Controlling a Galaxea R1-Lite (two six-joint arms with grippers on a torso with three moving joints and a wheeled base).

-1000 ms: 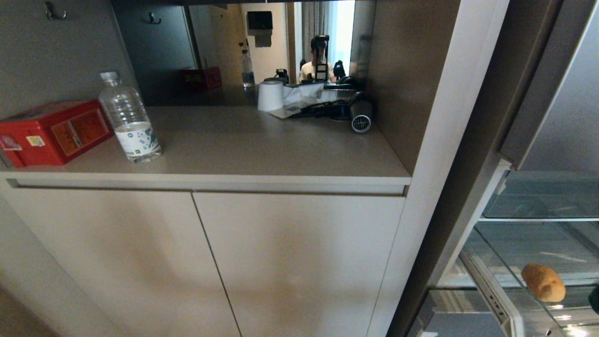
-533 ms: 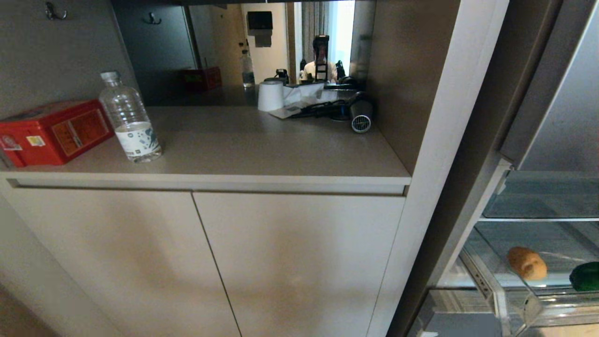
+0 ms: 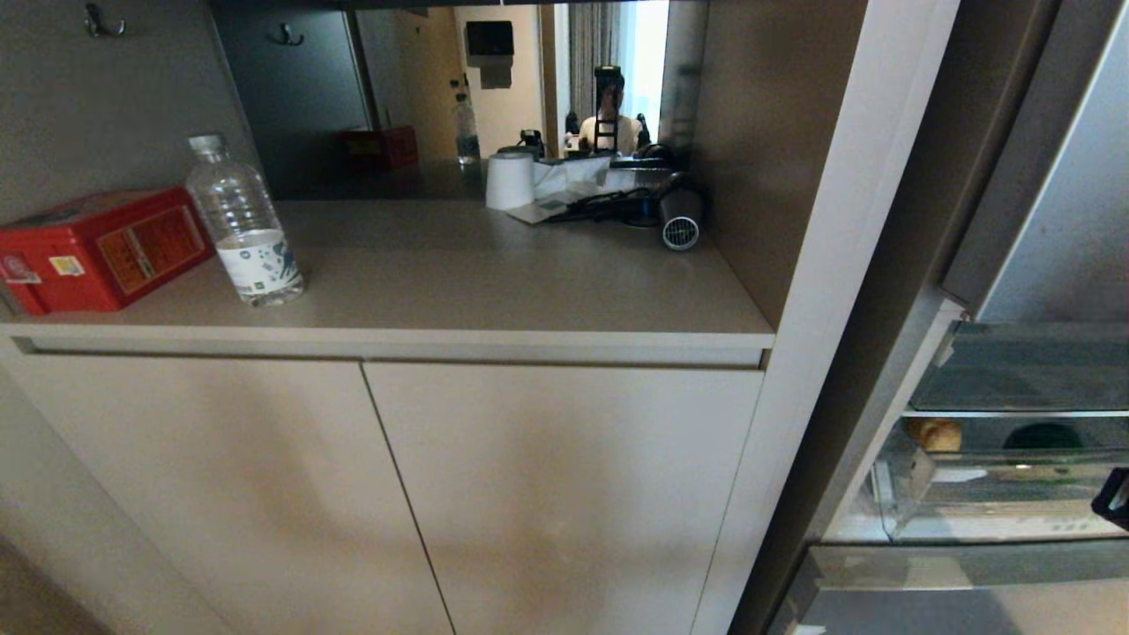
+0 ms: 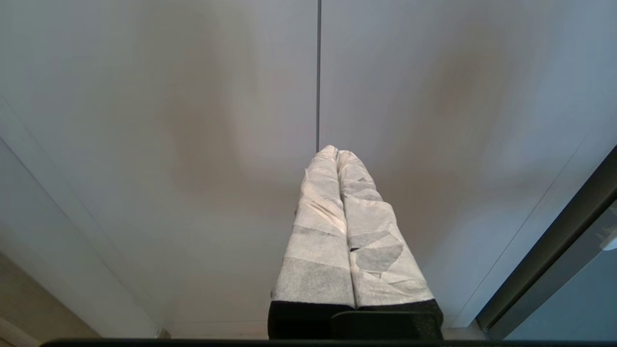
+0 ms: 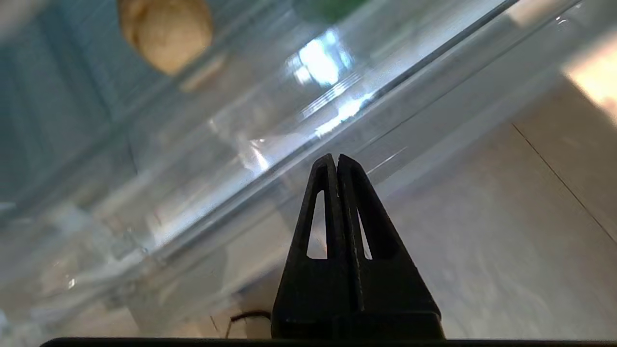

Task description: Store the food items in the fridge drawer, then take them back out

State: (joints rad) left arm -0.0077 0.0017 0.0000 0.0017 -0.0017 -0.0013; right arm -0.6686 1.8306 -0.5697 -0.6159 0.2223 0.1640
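The see-through fridge drawer [image 3: 988,503] sits pushed into the blue-grey fridge. Behind its clear front lie the tan potato [image 3: 937,434] and the dark green bell pepper [image 3: 1043,438], side by side. In the right wrist view the potato [image 5: 166,33] and a green edge of the pepper [image 5: 332,7] show through the drawer's clear wall [image 5: 270,144]. My right gripper [image 5: 336,158] is shut and empty, with its tips close to that wall. My left gripper [image 4: 336,152] is shut and empty, parked facing the cabinet doors.
A black part of my right arm [image 3: 1113,498] shows at the right edge, in front of the drawer. On the counter stand a red box [image 3: 97,251], a clear water bottle [image 3: 245,225] and a hair dryer [image 3: 679,216]. Beige cabinet doors [image 3: 379,494] fill the lower left.
The drawer has slid back into the fridge, carrying the potato and the pepper with it. A part of my right arm has come into the head view at the right edge.
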